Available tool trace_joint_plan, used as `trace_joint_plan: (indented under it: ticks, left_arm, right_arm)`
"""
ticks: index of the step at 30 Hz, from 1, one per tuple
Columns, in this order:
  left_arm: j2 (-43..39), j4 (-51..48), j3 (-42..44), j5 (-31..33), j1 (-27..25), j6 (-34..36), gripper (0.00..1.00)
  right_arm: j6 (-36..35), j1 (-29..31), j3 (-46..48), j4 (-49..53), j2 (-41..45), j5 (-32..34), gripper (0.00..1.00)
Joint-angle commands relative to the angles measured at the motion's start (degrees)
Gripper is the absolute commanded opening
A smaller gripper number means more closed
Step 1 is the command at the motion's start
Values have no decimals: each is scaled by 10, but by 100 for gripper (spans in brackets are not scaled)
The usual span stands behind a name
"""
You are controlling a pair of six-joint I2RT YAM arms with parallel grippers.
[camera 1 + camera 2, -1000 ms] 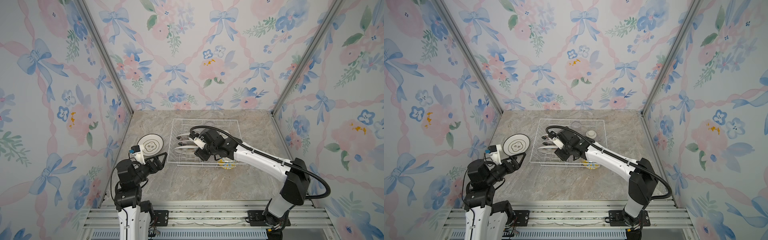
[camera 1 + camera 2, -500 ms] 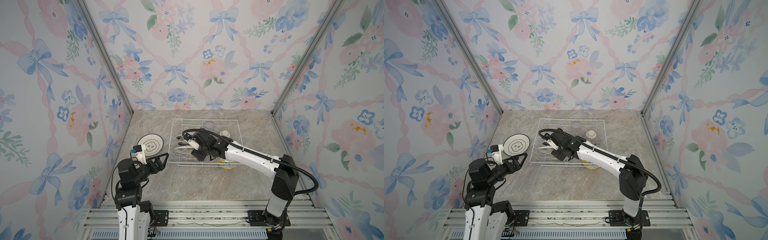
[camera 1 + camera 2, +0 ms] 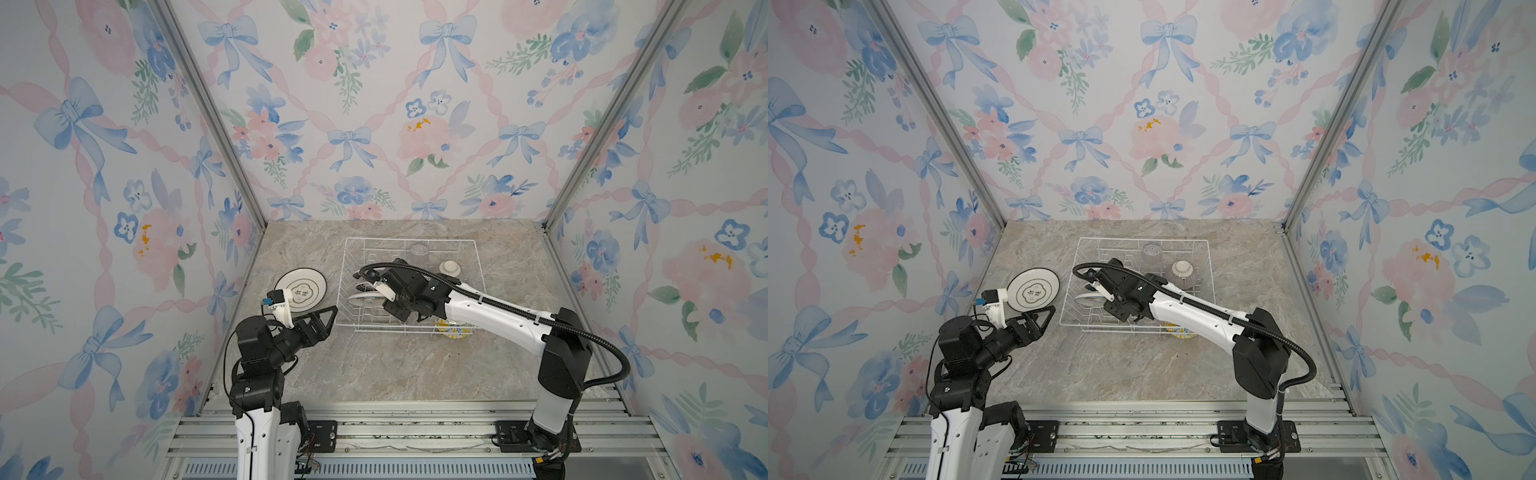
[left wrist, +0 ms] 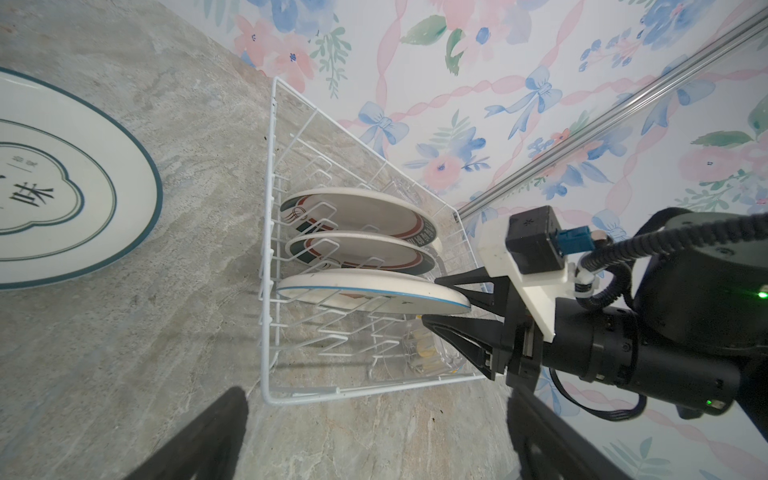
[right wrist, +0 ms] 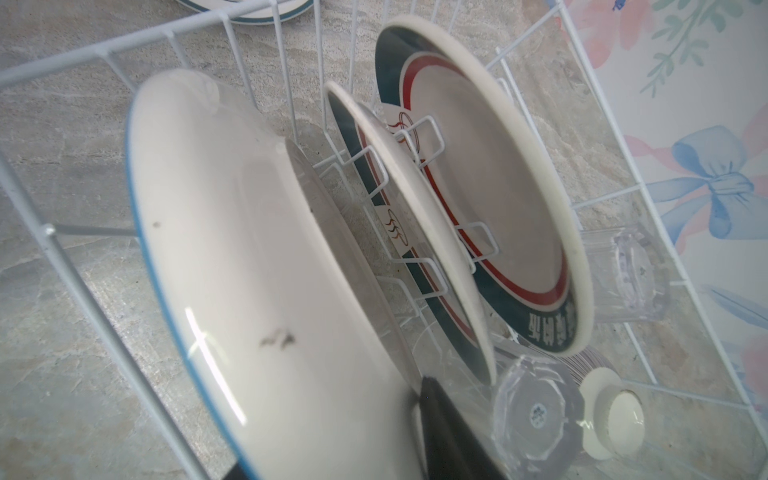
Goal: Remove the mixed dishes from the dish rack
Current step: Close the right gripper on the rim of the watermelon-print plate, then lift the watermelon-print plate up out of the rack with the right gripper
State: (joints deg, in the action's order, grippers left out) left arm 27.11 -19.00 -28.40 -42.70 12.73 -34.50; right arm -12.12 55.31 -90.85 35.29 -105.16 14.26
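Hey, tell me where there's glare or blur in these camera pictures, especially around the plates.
Right wrist view: a bright glare streak on the blue-rimmed plate, and the close black finger is dark and soft. Left wrist view: the dish rack is sharp, the fingers of the left gripper blurred silhouettes. Both top views: even light, faint shadows on the table.

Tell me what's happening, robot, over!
Left fingers open, hovering beside dish rack. Right fingers straddling edge of blue-rimmed plate inside, grip unclear. Two dark-rimmed plates slotted close behind.
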Motion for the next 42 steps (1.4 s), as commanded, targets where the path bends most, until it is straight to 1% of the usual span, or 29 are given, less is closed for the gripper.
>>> trace_joint_plan:
  ticks: [1, 10, 15, 18, 22, 25, 35, 38, 42]
  left_arm:
    - [1, 0, 5, -3, -3, 12, 98]
    - [0, 0, 6, -4, -3, 13, 98]
    - [1, 0, 5, -6, -3, 14, 98]
    - [2, 0, 6, -6, -3, 15, 98]
    - [2, 0, 6, -5, -3, 14, 98]
    - [2, 0, 6, -4, -3, 13, 98]
    - [3, 0, 7, -5, -3, 12, 98]
    - [2, 0, 7, -4, -3, 12, 98]
    - [4, 0, 7, -5, -3, 10, 98]
  right_arm:
    - [-1, 23, 0, 24, -7, -21, 44]
    - [-5, 25, 14, -1, 20, -18, 35]
    - [-14, 25, 10, 0, 21, -14, 29]
    - [-17, 27, 10, -2, 21, -11, 22]
    - [-21, 29, 10, -6, 25, -7, 18]
    - [-27, 28, 9, -8, 30, 6, 13]
    - [-53, 27, 9, -19, 64, 49, 5]
    - [-55, 28, 11, -31, 75, 66, 0]
    - [-52, 28, 11, -42, 87, 80, 0]
